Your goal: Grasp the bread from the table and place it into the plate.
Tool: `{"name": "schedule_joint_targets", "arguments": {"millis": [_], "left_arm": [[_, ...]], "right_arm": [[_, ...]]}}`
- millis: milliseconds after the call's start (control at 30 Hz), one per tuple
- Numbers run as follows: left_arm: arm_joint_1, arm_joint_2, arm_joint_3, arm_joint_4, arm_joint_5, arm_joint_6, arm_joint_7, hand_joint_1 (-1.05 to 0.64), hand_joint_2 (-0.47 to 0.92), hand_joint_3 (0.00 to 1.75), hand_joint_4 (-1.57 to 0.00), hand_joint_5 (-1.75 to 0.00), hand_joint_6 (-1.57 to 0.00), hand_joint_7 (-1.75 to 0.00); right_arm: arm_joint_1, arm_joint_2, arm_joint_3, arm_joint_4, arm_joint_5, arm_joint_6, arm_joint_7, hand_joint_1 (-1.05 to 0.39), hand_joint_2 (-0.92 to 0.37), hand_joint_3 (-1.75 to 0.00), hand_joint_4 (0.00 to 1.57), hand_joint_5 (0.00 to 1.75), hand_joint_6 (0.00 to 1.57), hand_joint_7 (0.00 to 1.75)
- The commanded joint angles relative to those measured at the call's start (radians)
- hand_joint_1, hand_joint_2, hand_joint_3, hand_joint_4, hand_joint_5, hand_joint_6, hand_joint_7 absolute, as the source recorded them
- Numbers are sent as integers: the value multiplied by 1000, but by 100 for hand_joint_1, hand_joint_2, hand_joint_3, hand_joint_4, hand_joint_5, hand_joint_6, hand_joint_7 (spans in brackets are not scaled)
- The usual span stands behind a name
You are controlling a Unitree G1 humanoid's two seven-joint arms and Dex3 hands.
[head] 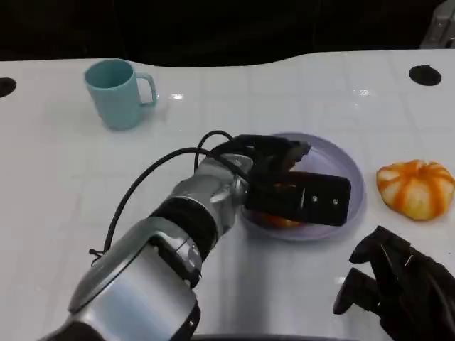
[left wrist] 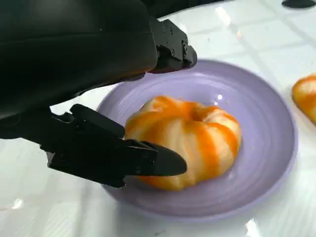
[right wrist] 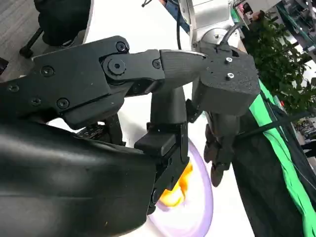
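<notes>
An orange-striped bread [left wrist: 187, 140] lies in the purple plate [left wrist: 256, 98] at the table's middle. My left hand [head: 284, 181] hangs over the plate [head: 341, 160] and hides most of that bread [head: 281, 222]. In the left wrist view my left hand [left wrist: 89, 74] has its fingers apart: one fingertip [left wrist: 168, 163] lies against the bread's near side, and the upper fingers stand clear above it. A second striped bread [head: 416, 188] sits on the table right of the plate. My right hand [head: 398, 284] rests near the front right edge, holding nothing, fingers nearly closed.
A teal cup [head: 117, 92] stands at the back left. Two dark round holes [head: 425, 74] mark the table's far corners. The right wrist view looks past my right hand [right wrist: 123, 98] to my left hand [right wrist: 227, 98] above the plate [right wrist: 197, 207].
</notes>
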Motion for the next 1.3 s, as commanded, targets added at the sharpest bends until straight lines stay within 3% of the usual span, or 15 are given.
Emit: {"name": "schedule_joint_targets", "arguments": {"millis": [33,367,667,700,767,833,867,933,1033,1100,1167,1300], "left_arm": [[-50,30,29,-7,-34,-14,-68,-80,92,39,0,0,-3,-1],[15,88,209,-64,-226,-134,-116,-75,92,36,-10,-6,-15,-5],[166,87,485,-174,-555,-211,-223,-64,92,35,-43,-27,-41,-15],[188,82,519,-198,-597,-203,-233,-60,92,37,-53,-50,-56,-18],[237,70,584,-262,-685,-160,-252,-58,92,37,-58,-74,-69,-19],[294,66,624,-352,-760,-93,-286,-56,92,40,-67,-99,-82,-29],[320,67,633,-397,-787,-64,-303,-56,92,42,-67,-118,-79,-58],[394,69,653,-512,-848,10,-335,-57,92,44,-70,-132,-71,-94],[491,69,668,-683,-918,142,-335,-59,92,42,-75,-152,-71,-126],[571,72,685,-813,-987,259,-339,-59,92,47,-71,-167,-60,-147],[634,75,696,-913,-1042,345,-340,-59,92,50,-68,-173,-48,-161],[749,58,720,-1085,-1129,470,-291,-59,92,53,-67,-175,-46,-165]], "right_arm": [[-8,-15,-19,6,5,-10,7,-47,-92,-31,66,175,54,158],[-17,-10,-29,16,10,-7,11,-46,-92,-32,67,175,54,158],[-19,-7,-28,8,4,6,-7,-47,-92,-30,67,175,55,159],[-19,-6,-28,7,4,7,-9,-47,-92,-30,67,175,55,159],[-21,-8,-27,9,3,7,-8,-47,-92,-30,67,175,55,160],[-23,-8,-27,10,2,7,-8,-47,-92,-31,67,175,55,160],[-24,-8,-27,9,2,8,-10,-46,-92,-31,67,175,55,160],[-26,-11,-27,14,4,4,-1,-46,-92,-32,67,175,55,160],[-30,-13,-29,19,5,1,5,-46,-92,-33,68,175,55,159],[-32,-13,-30,18,3,6,0,-47,-92,-32,68,175,55,159],[-33,-13,-30,18,3,7,-1,-47,-92,-32,68,175,56,159],[-33,-9,-33,14,7,15,-9,-46,-92,-32,68,175,56,159]]}}
